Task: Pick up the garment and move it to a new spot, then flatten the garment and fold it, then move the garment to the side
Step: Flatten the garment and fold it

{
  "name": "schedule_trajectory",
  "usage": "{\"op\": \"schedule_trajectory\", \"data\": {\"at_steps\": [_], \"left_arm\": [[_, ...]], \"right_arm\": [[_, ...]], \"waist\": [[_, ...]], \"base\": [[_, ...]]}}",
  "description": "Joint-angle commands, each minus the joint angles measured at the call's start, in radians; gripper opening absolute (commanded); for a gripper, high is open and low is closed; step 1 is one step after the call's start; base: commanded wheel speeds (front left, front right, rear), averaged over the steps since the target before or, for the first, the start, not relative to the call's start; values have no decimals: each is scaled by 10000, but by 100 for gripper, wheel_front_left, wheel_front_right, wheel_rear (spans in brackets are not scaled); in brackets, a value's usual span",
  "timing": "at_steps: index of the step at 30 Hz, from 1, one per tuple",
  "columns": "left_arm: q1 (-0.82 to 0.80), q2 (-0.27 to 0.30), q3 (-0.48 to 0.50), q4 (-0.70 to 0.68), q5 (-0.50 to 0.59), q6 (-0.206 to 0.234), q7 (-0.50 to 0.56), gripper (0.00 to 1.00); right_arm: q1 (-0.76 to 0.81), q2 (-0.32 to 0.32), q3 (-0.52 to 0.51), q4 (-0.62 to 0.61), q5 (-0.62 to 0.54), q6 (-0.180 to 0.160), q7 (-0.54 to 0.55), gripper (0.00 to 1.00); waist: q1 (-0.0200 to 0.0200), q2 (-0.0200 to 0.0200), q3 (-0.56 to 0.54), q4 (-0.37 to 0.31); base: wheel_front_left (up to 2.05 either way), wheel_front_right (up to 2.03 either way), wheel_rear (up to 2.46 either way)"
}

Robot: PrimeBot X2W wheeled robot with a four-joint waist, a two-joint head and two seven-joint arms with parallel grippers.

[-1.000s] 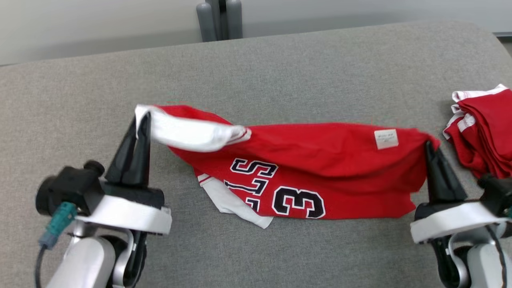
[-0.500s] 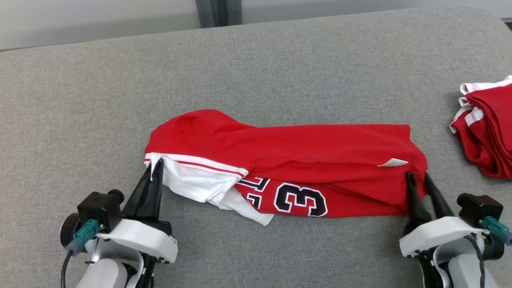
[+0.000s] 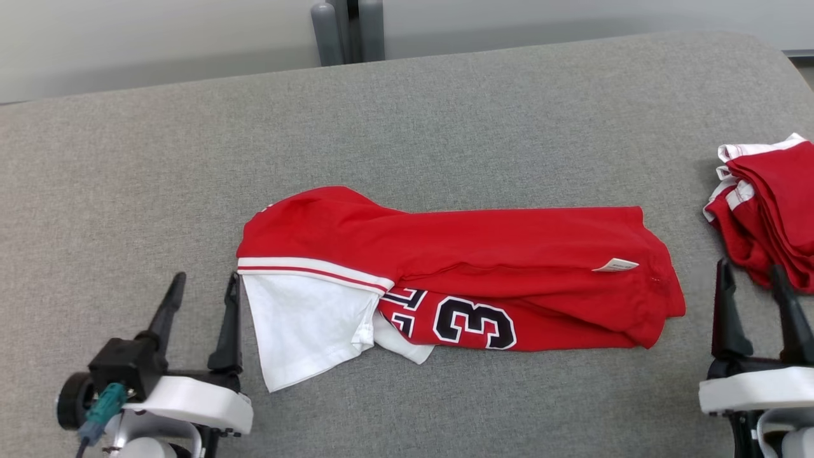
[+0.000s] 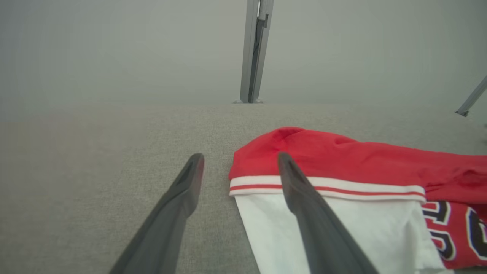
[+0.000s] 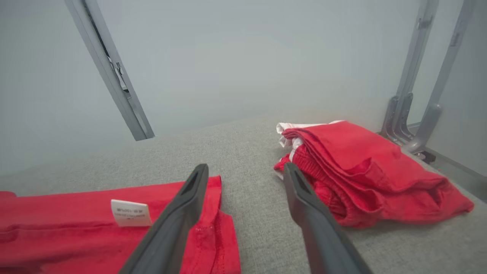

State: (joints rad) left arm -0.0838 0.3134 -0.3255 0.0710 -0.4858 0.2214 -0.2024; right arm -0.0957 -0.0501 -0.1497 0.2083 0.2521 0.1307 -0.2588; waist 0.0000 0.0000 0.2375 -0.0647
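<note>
The garment (image 3: 458, 273) is now released and laid folded on the tabletop (image 3: 445, 127), between the left gripper (image 3: 206, 278) and right gripper (image 3: 748, 266), both spread wide and empty. Shifting it aside is judged outstanding.

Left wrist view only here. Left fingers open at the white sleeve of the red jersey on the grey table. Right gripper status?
Observer: The right gripper is open and empty, just off the far end of the red fabric jersey.
Operator: What's beside it?
Observer: A pile of folded red-and-white garments on the grey fabric tabletop, apart from the jersey.
Operator: Jersey folded?
Observer: Yes, doubled lengthwise, with a small white rectangular label on the top layer near that end.
</note>
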Motion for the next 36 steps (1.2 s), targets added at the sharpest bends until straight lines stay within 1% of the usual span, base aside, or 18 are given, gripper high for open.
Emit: {"op": "schedule_trajectory", "data": {"at_steps": [1,7,10,14,19,26,36], "left_arm": [[-49,167,152,-238,102,72,-127,100],[-339,415,361,-1262,571,284,-370,100],[-262,481,320,-1808,824,471,-332,100],[-9,599,276,-2132,954,601,-246,100],[432,637,66,-2310,1034,755,57,100],[901,632,-77,-2318,1007,926,200,100],[1141,759,-152,-2364,910,978,475,100]], "right_arm": [[51,-36,-42,-556,-141,1,-13,100],[138,-29,192,-2182,-507,1,418,100],[277,-39,397,-2717,-627,1,683,100],[427,-35,531,-3055,-648,1,956,100],[833,-32,764,-3134,-432,1,1355,100],[1281,-28,842,-3104,-265,1,1533,100],[1646,-31,856,-3177,-256,1,1790,100]], "waist": [[0,0,-66,44],[0,0,-376,198],[0,0,-580,268],[0,0,-792,294],[0,0,-1059,315],[0,0,-1486,403],[0,0,-1948,443]], "base": [[0,0,0],[0,0,0],[0,0,0],[0,0,0],[0,0,0],[0,0,0],[0,0,0]]}}
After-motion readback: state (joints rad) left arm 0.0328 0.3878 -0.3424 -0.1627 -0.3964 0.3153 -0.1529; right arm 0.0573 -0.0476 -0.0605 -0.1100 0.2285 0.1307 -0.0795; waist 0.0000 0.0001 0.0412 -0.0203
